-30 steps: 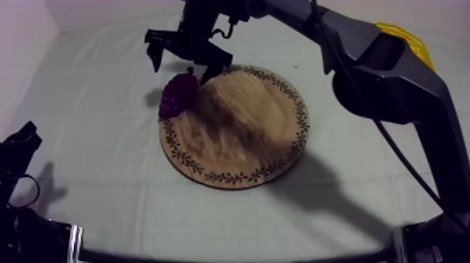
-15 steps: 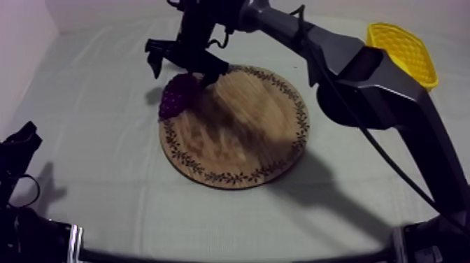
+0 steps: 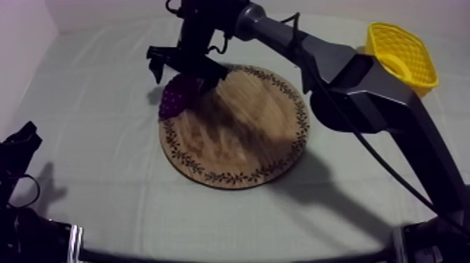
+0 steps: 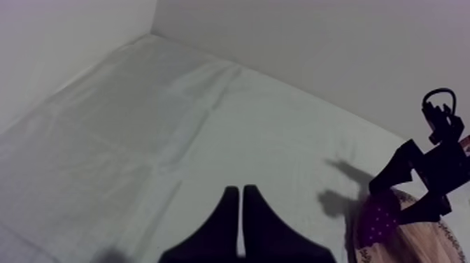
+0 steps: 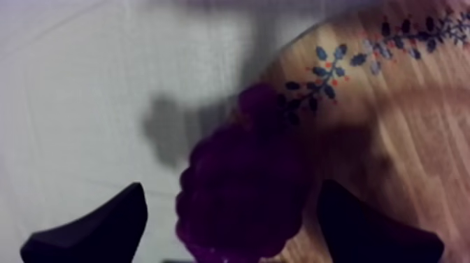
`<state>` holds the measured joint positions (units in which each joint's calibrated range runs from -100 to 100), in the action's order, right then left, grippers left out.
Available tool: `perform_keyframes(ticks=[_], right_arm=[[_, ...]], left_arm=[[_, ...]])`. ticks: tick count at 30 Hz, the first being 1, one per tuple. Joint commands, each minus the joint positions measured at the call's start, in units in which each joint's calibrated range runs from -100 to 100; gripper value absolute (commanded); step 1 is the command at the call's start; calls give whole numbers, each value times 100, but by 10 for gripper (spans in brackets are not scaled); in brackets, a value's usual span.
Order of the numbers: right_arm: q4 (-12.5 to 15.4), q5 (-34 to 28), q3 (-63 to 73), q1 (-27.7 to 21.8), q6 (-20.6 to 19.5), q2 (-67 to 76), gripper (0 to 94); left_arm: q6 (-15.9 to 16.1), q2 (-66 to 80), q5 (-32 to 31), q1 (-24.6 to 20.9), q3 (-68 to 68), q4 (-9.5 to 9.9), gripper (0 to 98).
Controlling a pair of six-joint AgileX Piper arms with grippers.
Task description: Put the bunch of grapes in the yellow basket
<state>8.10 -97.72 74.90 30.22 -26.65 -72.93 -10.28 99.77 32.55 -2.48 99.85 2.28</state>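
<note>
- The right gripper (image 3: 182, 75) is open. Its two black fingers (image 5: 91, 231) stand wide apart on either side of the bunch of grapes (image 5: 245, 189), and no contact with the fruit is visible.
- The bunch of grapes lies at the far left rim of the wooden board (image 3: 238, 140), partly over the patterned edge and just beside the cloth.
- One finger hangs over the cloth and the other over the board.
- Likely risk: the finger on the board side could catch the raised rim on the way down, tilting the grip or pushing the board.
- The fruit is knobbly and rounded. A close that lands high or off-centre would probably squeeze it out sideways onto the table (image 3: 98, 175).
- The yellow basket (image 3: 402, 52) sits at the far right corner of the table, well apart from the grapes. A weak hold could let go during the long carry across the board.
- The left gripper (image 4: 241, 224) is closed on nothing, its fingers pressed together. It is near the left edge of the table, well away from the work.
</note>
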Motion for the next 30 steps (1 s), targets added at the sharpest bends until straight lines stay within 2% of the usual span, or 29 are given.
perform_keyframes(ticks=[1,6,10,14,19,22,30], right_arm=[[-15,-9,-6,-6,6,-25,823],[-60,-10,-3,-4,27,-108,785],[-96,-10,35,8,52,-150,711],[-137,-11,79,36,94,-175,567],[-133,-11,117,46,166,-203,343],[-137,-13,102,44,219,-172,253],[-246,-14,-835,-24,383,671,199]], left_arm=[[0,-3,3,-1,4,-1,0],[0,-3,3,-1,4,-1,0],[0,-3,3,-1,4,-1,0],[0,-3,3,-1,4,-1,0],[0,-3,3,-1,4,-1,0],[0,-3,3,-1,4,-1,0],[0,-3,3,-1,4,-1,0]])
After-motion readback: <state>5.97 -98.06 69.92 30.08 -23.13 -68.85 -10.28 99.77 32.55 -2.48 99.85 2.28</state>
